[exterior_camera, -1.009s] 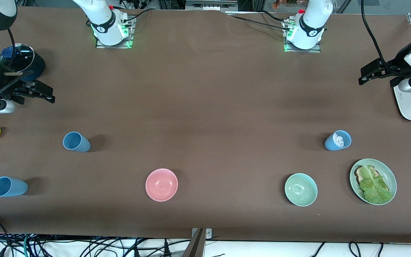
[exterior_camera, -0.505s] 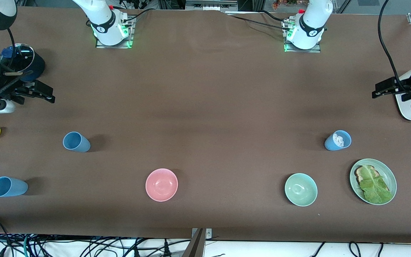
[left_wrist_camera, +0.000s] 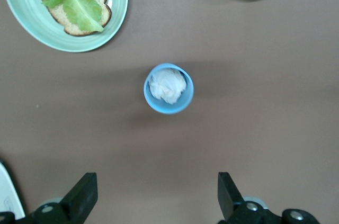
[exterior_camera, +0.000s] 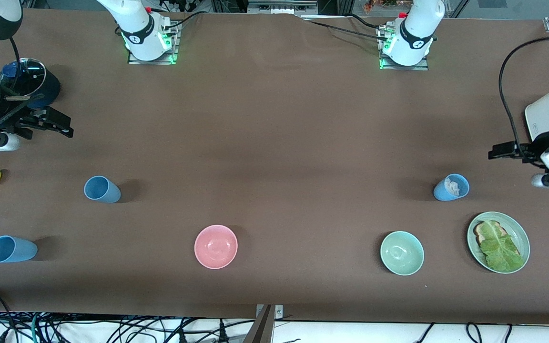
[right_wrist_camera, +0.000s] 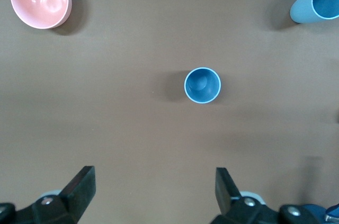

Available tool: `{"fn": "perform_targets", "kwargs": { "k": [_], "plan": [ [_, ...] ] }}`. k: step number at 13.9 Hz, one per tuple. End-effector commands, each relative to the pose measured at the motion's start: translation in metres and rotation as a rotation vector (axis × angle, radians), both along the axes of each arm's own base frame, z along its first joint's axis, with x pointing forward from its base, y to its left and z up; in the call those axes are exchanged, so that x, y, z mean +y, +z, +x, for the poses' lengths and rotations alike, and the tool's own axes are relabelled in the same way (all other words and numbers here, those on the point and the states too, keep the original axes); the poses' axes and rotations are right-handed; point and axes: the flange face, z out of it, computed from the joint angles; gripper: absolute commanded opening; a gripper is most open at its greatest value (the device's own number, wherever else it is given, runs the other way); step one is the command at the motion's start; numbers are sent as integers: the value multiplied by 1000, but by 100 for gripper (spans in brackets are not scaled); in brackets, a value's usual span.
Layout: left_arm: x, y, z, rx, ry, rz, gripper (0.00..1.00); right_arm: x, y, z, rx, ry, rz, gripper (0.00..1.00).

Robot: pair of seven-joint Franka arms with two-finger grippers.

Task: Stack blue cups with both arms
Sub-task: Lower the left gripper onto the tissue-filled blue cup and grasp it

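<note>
With both grippers spread open above the surface (exterior_camera: 274,143), the left gripper (left_wrist_camera: 153,195) is best centred over the stuffed cup (left_wrist_camera: 168,88), the right gripper (right_wrist_camera: 152,192) over the empty cup (right_wrist_camera: 202,85).

Even, bright overhead light; soft shadows beside objects.

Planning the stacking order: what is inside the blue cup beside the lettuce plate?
The blue cup holds a crumpled white wad; the cup's bottom beneath it is hidden.
</note>
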Motion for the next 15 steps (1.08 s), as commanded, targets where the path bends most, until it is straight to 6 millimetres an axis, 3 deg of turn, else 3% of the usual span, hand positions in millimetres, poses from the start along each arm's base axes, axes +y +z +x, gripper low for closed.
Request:
{"fn": "perform_targets", "kwargs": {
  "k": [1, 10, 15],
  "plan": [
    [11, -31, 8, 30, -46, 19, 100, 2, 7, 1, -8, -11, 17, 100],
    [16, -113, 31, 19, -50, 48, 100, 2, 7, 1, -8, -12, 17, 100],
    [8, -136, 34, 6, -64, 49, 100, 2, 7, 1, -8, -11, 17, 100]
  ]
}}
